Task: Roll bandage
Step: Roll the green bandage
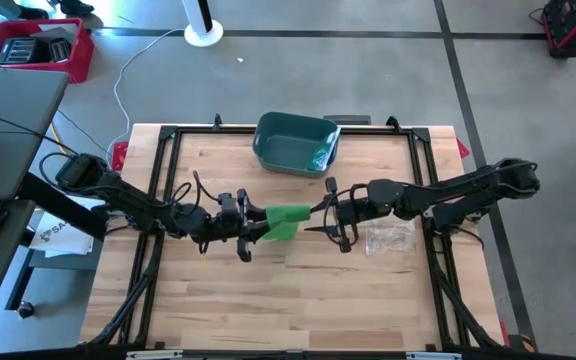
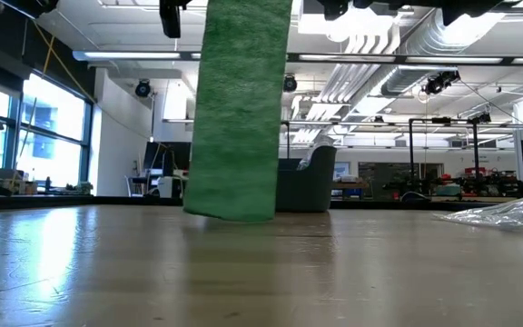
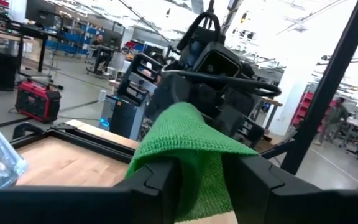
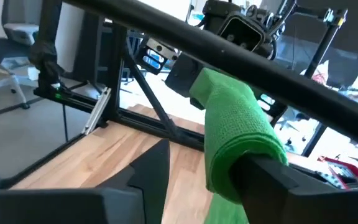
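- Both end effectors meet over the middle of the tabletop (image 1: 218, 310) in the high view: the left end effector (image 1: 244, 228) and the right end effector (image 1: 334, 215) sit on either side of the green bandage (image 1: 288, 221), held up between them. A teal bin (image 1: 293, 143) stands toward the far edge, and a clear plastic wrapper (image 1: 388, 238) lies just beside the right arm.
- From the low view we see the bandage (image 2: 236, 109) hanging as a flat strip, its lower edge just above the wood; whether it touches we cannot tell. The wrapper (image 2: 502, 213) rests off to the side.
- Through the left wrist view, the bandage (image 3: 194, 155) drapes between the left fingers (image 3: 157, 186); they stand parted around the cloth, and we cannot tell whether they pinch it.
- Through the right wrist view, the bandage (image 4: 238, 140) is wound in a roll around one right finger (image 4: 284, 180), while the other finger stands apart, so we judge this end effector released, with the rolled cloth around its one finger.
- We judge the bandage light, soft and limp, with a grippy knit; it will sag and unroll unless kept taut, so take it near an end edge.
- No brand, label or writing is readable to us.
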You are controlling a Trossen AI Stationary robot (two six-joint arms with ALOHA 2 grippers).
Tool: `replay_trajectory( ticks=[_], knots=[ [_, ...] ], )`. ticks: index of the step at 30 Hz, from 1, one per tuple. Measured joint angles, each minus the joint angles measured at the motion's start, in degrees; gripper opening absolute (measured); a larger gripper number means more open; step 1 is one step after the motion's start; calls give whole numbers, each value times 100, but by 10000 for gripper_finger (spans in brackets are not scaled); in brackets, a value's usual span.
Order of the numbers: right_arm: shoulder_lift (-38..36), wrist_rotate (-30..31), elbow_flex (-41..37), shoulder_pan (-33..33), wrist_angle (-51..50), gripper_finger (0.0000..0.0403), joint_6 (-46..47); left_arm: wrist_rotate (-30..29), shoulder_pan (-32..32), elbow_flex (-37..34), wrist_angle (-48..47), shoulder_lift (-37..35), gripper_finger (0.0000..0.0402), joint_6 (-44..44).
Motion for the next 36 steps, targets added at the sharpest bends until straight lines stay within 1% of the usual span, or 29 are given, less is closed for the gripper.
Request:
replay_trajectory(
  ticks=[2, 4, 9, 10, 13, 15, 17, 20, 24, 26, 28, 32, 34, 36],
  knots=[
    [0, 11, 1, 0, -9, 149, -138, 6, 2, 0, 0, 1, 105, -2],
    [0, 17, 1, 0, -29, 122, -189, 47, 2, 0, 0, 2, 103, -33],
    [0, 31, 1, 0, -29, 23, -314, 91, 2, 0, 44, 4, 102, -39],
    [0, 31, 1, 0, -46, 13, -372, 92, 2, 0, 59, -4, 102, -39],
    [0, 30, 1, 0, -70, 17, -404, 166, 4, 0, -97, -138, 102, -23],
    [0, -73, 3, -5, -69, 14, -407, 269, 4, 0, -344, -311, 102, 99],
    [0, -180, 3, -4, -79, 7, -410, 311, 4, 0, -719, -533, 102, 145],
    [0, -368, 3, -4, -116, 7, -405, 319, 7, 0, -1443, -902, 102, 151],
    [0, -518, 3, 0, -158, 4, -402, 39, 22, 0, -2079, -1362, 102, 221],
    [-4, -618, 3, 0, -153, 4, -401, -23, 20, 0, -2279, -1547, 102, 486],
    [-71, -797, 3, -27, -154, 4, -384, -5, 10, 0, -2436, -1659, 102, 965],
    [-370, -956, 3, -125, -158, 4, -122, 251, -84, 2, -2542, -1577, 103, 2130],
    [-510, -994, 3, -195, -208, 4, -29, 277, -96, 2, -2532, -1470, 110, 2365],
    [-623, -1080, 3, -245, -301, 4, -9, 247, -84, 2, -2450, -1332, 121, 2359]
  ],
)
